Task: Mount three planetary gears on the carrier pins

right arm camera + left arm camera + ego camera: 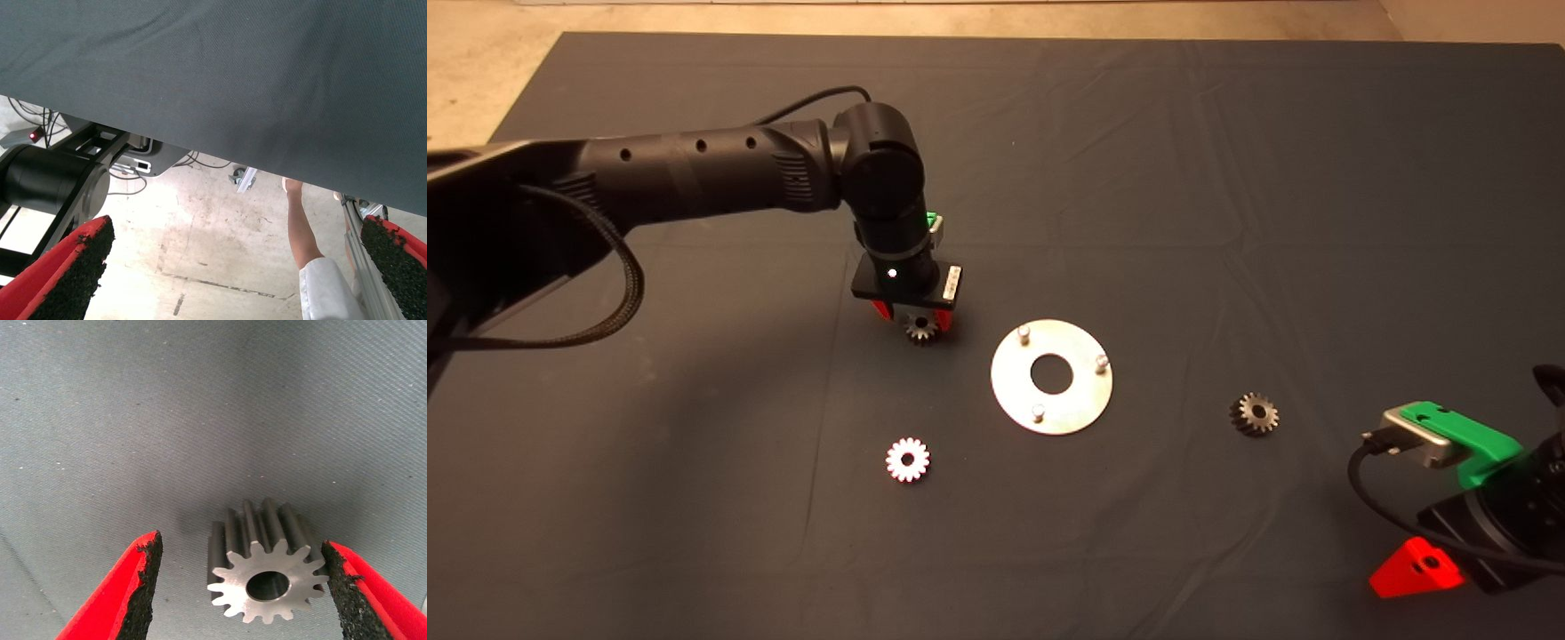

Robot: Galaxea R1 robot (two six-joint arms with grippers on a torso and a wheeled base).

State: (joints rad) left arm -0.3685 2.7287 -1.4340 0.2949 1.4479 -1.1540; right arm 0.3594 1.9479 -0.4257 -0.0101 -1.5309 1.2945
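The shiny round disc (1014, 396) with a large centre hole lies mid-mat, with three bare carrier pins (1024, 333), (1102, 361), (1038, 411). Three planetary gears lie flat on the mat: one (921, 329) left of the disc under my left gripper (911, 318), one (908, 460) nearer the front left, one (1255, 414) right of the disc. In the left wrist view the left gripper (243, 590) is open, its fingers (143, 577) on either side of the gear (263, 577), one pad touching its teeth. My right gripper (1416, 569) is parked at the lower right, open (233, 267).
The dark mat (1227, 178) covers the table, with wrinkles near the middle. The right wrist view looks past the mat's edge (200, 150) at the floor, a black machine base (53, 180) and a person's leg (303, 233).
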